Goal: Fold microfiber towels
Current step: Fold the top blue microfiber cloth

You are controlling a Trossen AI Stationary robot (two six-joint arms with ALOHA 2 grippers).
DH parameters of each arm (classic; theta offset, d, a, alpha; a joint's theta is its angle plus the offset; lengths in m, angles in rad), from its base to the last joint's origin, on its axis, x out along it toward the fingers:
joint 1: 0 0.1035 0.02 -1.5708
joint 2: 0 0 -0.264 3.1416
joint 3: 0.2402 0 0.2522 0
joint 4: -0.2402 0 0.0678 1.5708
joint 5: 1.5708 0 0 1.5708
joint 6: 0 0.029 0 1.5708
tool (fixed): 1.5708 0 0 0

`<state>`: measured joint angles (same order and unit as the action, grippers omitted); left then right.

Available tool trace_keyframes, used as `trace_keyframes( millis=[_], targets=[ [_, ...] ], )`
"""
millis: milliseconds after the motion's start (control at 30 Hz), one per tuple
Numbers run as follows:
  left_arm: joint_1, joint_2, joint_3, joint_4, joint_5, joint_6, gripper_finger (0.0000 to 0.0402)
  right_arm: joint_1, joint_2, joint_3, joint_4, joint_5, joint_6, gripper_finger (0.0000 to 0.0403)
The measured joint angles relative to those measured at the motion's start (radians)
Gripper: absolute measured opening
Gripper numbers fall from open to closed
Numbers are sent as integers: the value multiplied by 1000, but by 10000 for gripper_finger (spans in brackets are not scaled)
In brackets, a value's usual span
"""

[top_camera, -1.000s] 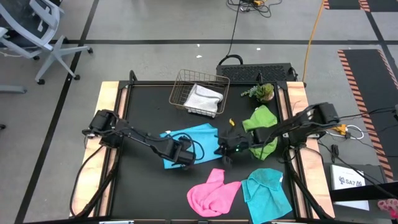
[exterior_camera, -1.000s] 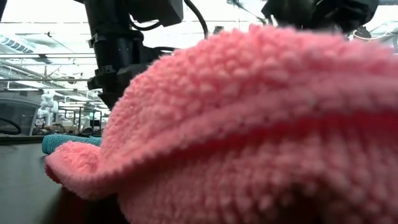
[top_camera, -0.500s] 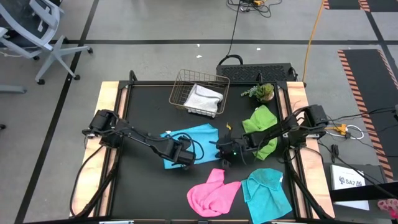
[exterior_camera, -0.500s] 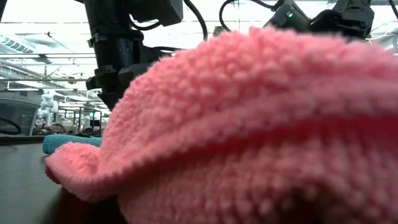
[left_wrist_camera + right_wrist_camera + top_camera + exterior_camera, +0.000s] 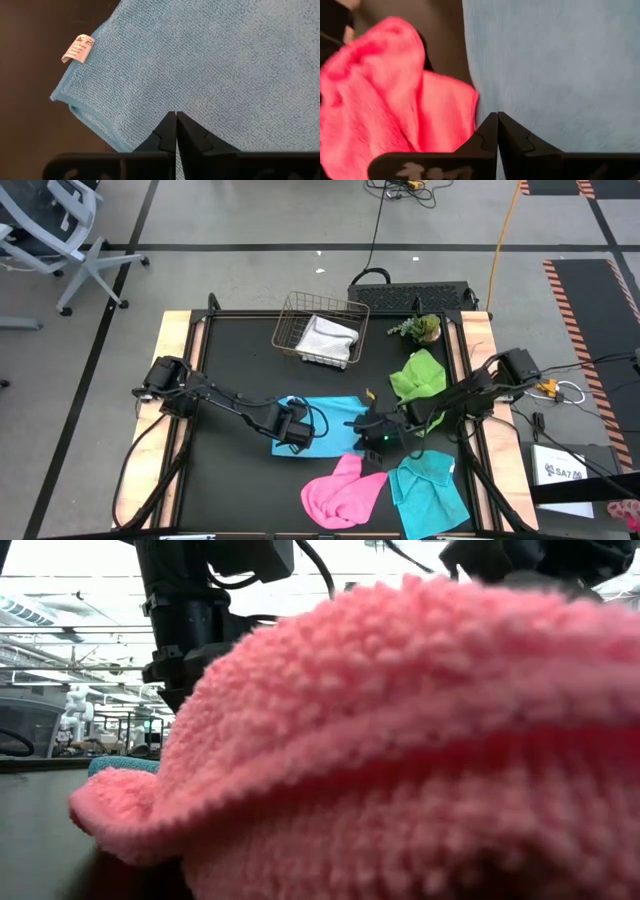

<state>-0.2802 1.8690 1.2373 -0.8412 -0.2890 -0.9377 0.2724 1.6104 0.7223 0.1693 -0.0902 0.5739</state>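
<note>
This place looks like a robotics lab or test hall, not a home. The desk point(image 5: 178, 330) has a black top with pale wooden side strips and stands on a grey floor point(image 5: 250, 220) crossed by dark tape lines, with a red-and-black striped hazard strip point(image 5: 580, 305) at one side. An orange cable point(image 5: 505, 230) and black cables point(image 5: 385, 210) run loose over the floor — and a grey office chair point(image 5: 50, 230) on wheels stands near. In the low view, behind the desk, long ceiling lights point(image 5: 60, 615) and metal racks point(image 5: 130, 730) show a big open industrial room.
</note>
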Motion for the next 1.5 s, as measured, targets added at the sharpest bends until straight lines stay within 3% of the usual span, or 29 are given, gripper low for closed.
trace_keyframes(
  millis=[167, 433, 600, 900, 1233, 1500],
  targets=[
    [0, -20, 0, -37, 0, -9, 4, -37, -118, 0, -12, 61, -23, 0],
    [37, -112, 0, -286, -13, -240, 3, -92, -311, 0, -9, 141, -57, 0],
    [89, -138, 0, -274, -4, -235, 20, -124, -387, 0, -16, 174, -89, 0],
    [177, -138, 0, -159, 27, -73, 52, -136, -404, 0, -28, 176, -107, 0],
    [215, -138, -3, -152, 26, -52, 104, -144, -404, 0, -33, 187, -150, 0],
    [232, -138, -152, -67, 110, -115, 142, -210, -404, 0, -149, 196, -151, 0]
  ],
)
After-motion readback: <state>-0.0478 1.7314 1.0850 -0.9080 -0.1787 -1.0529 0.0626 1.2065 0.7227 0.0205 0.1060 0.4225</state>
